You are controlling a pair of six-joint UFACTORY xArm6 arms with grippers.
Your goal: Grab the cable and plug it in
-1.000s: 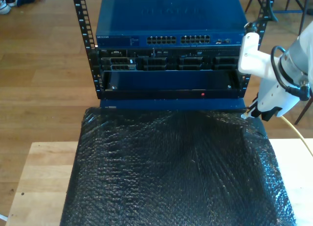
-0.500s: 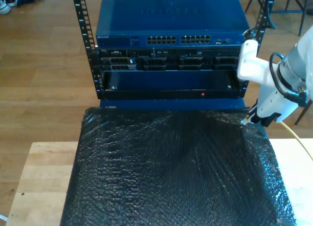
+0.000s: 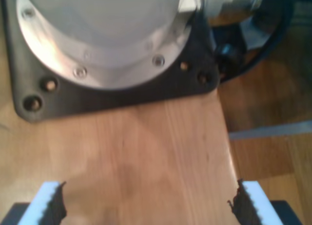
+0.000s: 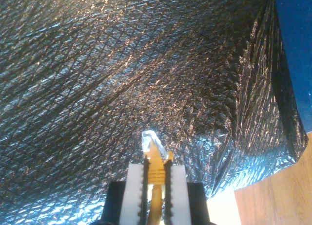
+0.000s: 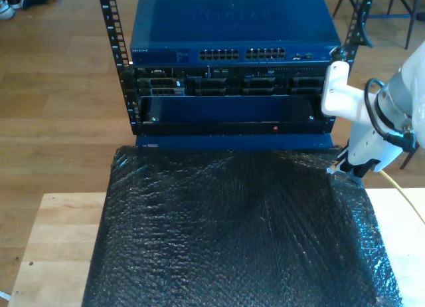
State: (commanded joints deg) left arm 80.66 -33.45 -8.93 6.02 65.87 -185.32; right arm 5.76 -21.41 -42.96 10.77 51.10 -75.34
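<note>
One cable [image 4: 155,174] sits pinched in my second end effector [image 4: 156,172]; my first end effector [image 3: 146,201] looks spread.

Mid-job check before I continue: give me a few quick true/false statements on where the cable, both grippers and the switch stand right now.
1. My second gripper is shut on the cable. True.
2. The clear plug is already seated in a port of the blue switch. False: it hangs over the black bubble wrap, apart from the switch.
3. My first gripper holds a cable. False: its jaws stand open over bare wood.
4. The arm with the cable is at the exterior view's right. True.
5. The switch's ports face the bubble wrap. True.
</note>
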